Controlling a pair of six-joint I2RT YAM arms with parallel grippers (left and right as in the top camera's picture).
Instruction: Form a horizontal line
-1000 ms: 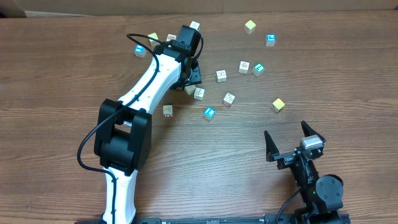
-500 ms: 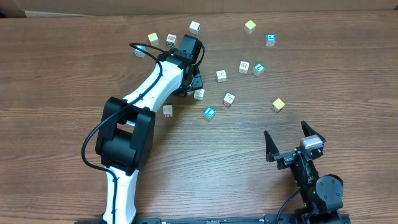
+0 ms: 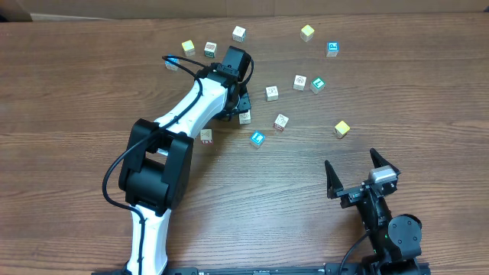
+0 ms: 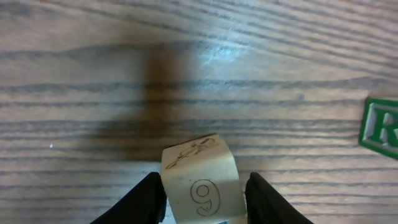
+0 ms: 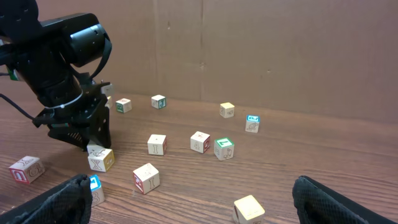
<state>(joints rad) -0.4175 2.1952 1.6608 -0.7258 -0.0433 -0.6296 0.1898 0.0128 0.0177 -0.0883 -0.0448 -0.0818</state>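
No horizontal line is in view; the cubes lie scattered singly. My left gripper (image 3: 235, 105) reaches down left of the table's middle. In the left wrist view, the left gripper (image 4: 202, 188) is shut on a cream cube (image 4: 199, 180) with a printed 9 facing the camera, and a black finger (image 4: 149, 196) sits tight against each side. The cube rests on the wood. A white cube with a yellow side (image 3: 244, 117) sits right beside it. My right gripper (image 3: 351, 159) stands open and empty near the front right, with a yellow cube just ahead of its fingers.
Loose cubes surround the left gripper: a blue-topped one (image 3: 257, 138), a white and red one (image 3: 281, 122), a white one (image 3: 271, 93), a teal one (image 3: 318, 85), a yellow one (image 3: 341, 128). Several more lie along the far edge. A green-faced cube (image 4: 380, 127) shows at the left wrist view's right edge.
My left arm has shifted slightly toward the near side and its jaws have narrowed onto the cream cube, which the gripper now covers from above. The right arm has not moved.
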